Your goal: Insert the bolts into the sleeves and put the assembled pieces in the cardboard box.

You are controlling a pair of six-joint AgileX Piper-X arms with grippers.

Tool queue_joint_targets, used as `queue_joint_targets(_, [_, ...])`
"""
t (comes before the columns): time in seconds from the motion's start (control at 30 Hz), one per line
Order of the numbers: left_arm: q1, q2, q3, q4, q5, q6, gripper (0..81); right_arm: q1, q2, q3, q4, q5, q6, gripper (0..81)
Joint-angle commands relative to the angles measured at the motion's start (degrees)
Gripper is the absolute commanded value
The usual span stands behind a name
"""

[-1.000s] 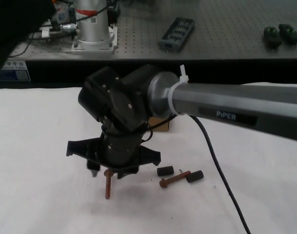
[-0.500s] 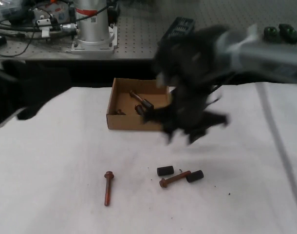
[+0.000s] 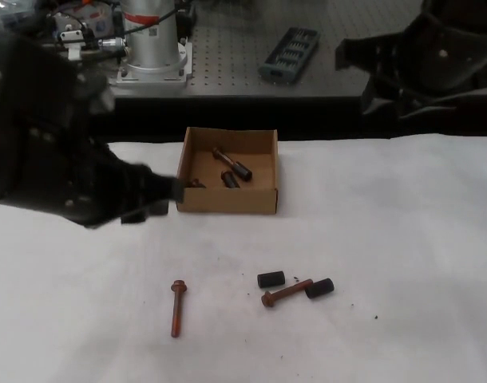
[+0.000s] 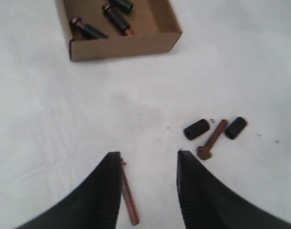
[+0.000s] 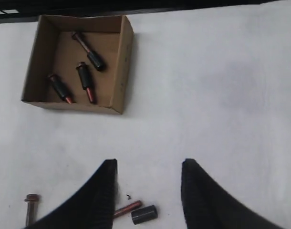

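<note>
The cardboard box (image 3: 227, 199) stands mid-bench and holds three bolts in sleeves (image 5: 83, 76). In front of it a loose rust-coloured bolt (image 3: 177, 307) lies alone. A second bolt (image 3: 287, 293) lies between two black sleeves (image 3: 271, 279) (image 3: 319, 288). My left gripper (image 4: 149, 155) hangs open and empty above the cloth, with the lone bolt (image 4: 129, 198) by one finger and the sleeves (image 4: 196, 129) farther off. My right gripper (image 5: 149, 163) is open and empty, high above the cloth off to the right of the box (image 5: 122, 62). The left arm (image 3: 68, 167) is beside the box, and the right arm (image 3: 435, 56) is raised at the back right.
White cloth covers the bench. Behind it is a dark perforated board carrying a metal post (image 3: 152, 40), a grey ribbed block (image 3: 290, 52) and cables. Open cloth lies to the right of the box and the loose parts.
The right arm, which was low over the lone bolt, has swung up and away to the back right. The left arm has come in from the left edge toward the box.
</note>
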Motion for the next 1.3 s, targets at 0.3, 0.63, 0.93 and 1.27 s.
queue_joint_targets(0.3, [-2.42,10.54,-2.18,1.37,-2.41,-1.48,28.4,0.42,-18.85,32.87,-26.57,-10.11,8.18,24.6])
queue_joint_targets(0.63, [-8.70,17.24,-5.49,7.04,-8.79,-6.94,28.4,1.19,-23.14,42.13,-27.83,-12.73,7.64,20.5])
queue_joint_targets(0.93, [-8.70,23.06,-8.94,10.33,-10.74,-9.52,28.4,1.19,-23.13,42.13,-27.78,-17.08,6.40,20.5])
queue_joint_targets(1.27, [-8.35,27.41,-9.50,10.45,-12.11,-12.18,28.4,1.19,-25.17,43.05,-26.02,-20.97,6.41,20.5])
